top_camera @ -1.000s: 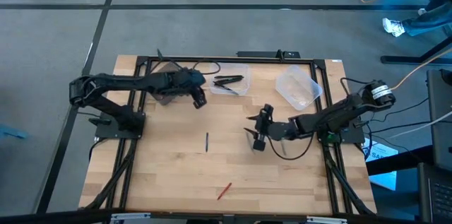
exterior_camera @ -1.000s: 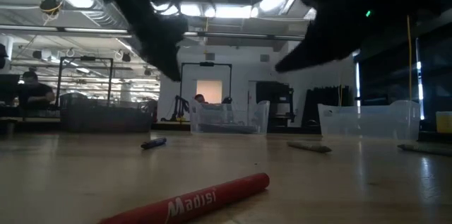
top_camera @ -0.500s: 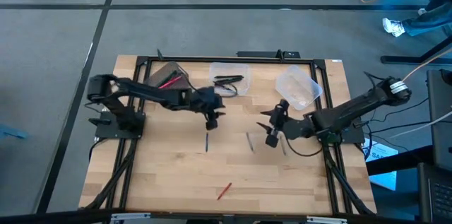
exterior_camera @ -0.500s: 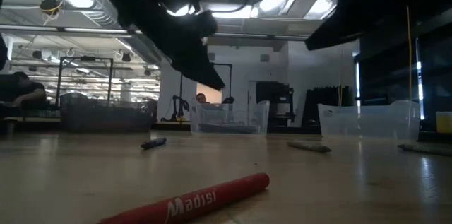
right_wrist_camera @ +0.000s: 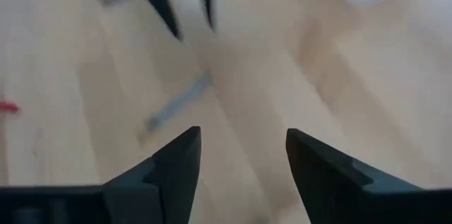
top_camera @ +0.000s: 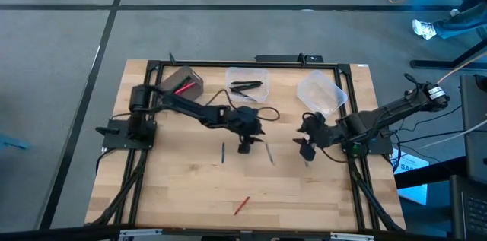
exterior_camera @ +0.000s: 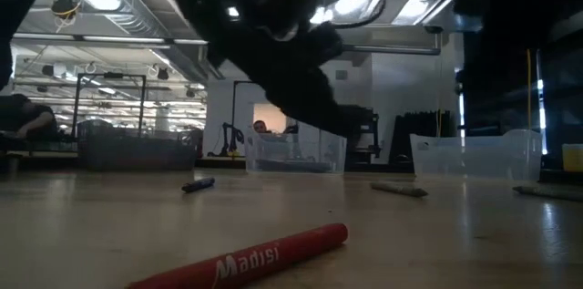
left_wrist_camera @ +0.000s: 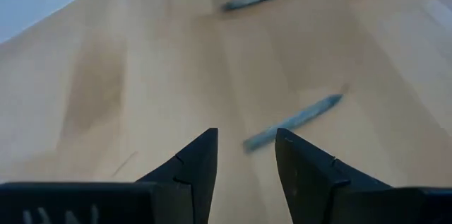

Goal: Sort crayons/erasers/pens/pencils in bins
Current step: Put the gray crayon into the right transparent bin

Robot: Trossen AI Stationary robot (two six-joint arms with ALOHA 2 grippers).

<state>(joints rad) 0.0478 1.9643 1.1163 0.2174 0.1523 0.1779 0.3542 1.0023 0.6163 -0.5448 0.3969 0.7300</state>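
Red crayon [exterior_camera: 246,257] reads "Madisi"; left hand [left_wrist_camera: 246,155] & right hand [right_wrist_camera: 242,155] open, empty.

Wood table [top_camera: 183,188]: 3 bins [top_camera: 247,85], red crayon [top_camera: 241,205], blue pen [top_camera: 223,152], grey sticks [top_camera: 268,153].

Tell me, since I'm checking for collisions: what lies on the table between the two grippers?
In the high view, one grey stick lies on the bare wood between the left gripper and the right gripper, nearer the left one.
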